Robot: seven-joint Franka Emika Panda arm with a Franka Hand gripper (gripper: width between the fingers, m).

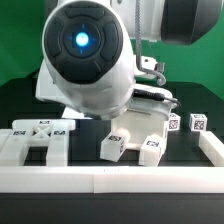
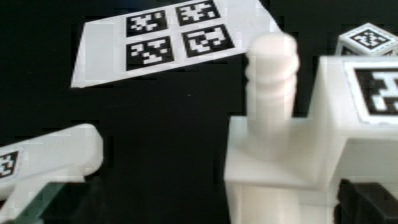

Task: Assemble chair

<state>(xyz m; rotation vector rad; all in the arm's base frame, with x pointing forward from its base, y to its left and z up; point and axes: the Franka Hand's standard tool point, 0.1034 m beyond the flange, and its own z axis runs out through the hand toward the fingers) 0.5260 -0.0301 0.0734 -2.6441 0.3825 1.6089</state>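
On the black desk the chair lies as loose white pieces, each with black-and-white tags. Toward the exterior view's left sits a flat frame piece with tags along its upper bar, close behind the long white wall that runs across the front. Near the middle a chunky block stands beside a second block, each showing a tag on its top face. Further to the exterior view's right, two more tagged pieces sit next to each other. The robot arm fills most of that view, its round housing with a blue light facing the camera. It hides the pincer and part of the chair pieces behind it.

From the wrist, a white part with a rounded peg sticking out of it sits close under the camera; whether the peg points up or lies level I cannot tell. A larger tagged piece touches it or sits just beside it, and I cannot tell which. Another tagged piece lies apart from them across bare black desk. The marker board, carrying four tags, lies flat beyond the peg. The pincer's jaws are spread wide apart with nothing clamped between them; the fingers themselves hardly show in either view.
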